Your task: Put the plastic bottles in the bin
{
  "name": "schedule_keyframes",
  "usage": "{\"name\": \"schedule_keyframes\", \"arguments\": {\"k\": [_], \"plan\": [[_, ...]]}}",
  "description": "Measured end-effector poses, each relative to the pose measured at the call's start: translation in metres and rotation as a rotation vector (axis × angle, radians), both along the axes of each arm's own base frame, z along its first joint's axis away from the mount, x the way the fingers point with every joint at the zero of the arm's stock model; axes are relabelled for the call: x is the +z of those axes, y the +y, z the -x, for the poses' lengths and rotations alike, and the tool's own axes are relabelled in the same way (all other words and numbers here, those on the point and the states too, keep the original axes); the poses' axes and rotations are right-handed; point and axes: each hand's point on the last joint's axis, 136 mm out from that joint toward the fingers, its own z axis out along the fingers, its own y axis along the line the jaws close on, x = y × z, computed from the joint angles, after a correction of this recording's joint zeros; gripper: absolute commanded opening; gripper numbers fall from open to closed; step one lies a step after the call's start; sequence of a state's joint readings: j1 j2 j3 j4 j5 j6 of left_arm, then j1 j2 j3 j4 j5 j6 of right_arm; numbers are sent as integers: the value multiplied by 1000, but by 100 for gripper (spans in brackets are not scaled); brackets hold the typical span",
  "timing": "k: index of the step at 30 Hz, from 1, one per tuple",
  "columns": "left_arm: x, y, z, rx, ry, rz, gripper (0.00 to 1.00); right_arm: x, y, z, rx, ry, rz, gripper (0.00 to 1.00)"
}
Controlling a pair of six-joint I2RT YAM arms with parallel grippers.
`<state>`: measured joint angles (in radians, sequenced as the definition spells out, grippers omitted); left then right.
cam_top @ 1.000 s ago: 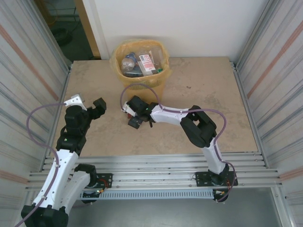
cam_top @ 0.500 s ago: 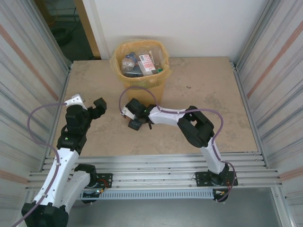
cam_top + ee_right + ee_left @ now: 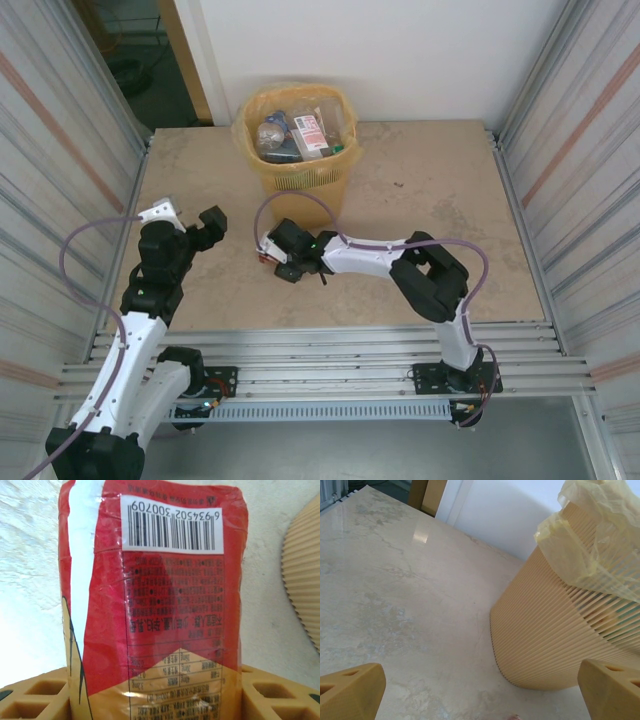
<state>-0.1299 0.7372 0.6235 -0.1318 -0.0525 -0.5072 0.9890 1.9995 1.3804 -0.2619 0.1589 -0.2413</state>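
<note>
Right end effector (image 3: 283, 262) is clamped on the red package (image 3: 155, 590) down at the desk (image 3: 430, 210). The package's long side faces the wrist camera between its jaws, with the bin (image 3: 300, 180) off to one side. Left end effector (image 3: 186, 222) is wide open.

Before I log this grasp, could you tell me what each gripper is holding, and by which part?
The right gripper clamps the red package across its labelled body; the left gripper is open and holds nothing.
</note>
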Motion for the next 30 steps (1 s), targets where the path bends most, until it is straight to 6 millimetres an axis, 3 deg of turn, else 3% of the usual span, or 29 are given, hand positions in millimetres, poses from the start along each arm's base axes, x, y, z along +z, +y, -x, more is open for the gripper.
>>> {"name": "schedule_keyframes", "arguments": {"k": [18, 30], "plan": [[0, -17, -5, -85, 15, 36, 99, 136, -26, 16, -106, -122, -364, 38], [31, -48, -4, -247, -42, 98, 99, 191, -55, 29, -140, -183, -521, 38]]}}
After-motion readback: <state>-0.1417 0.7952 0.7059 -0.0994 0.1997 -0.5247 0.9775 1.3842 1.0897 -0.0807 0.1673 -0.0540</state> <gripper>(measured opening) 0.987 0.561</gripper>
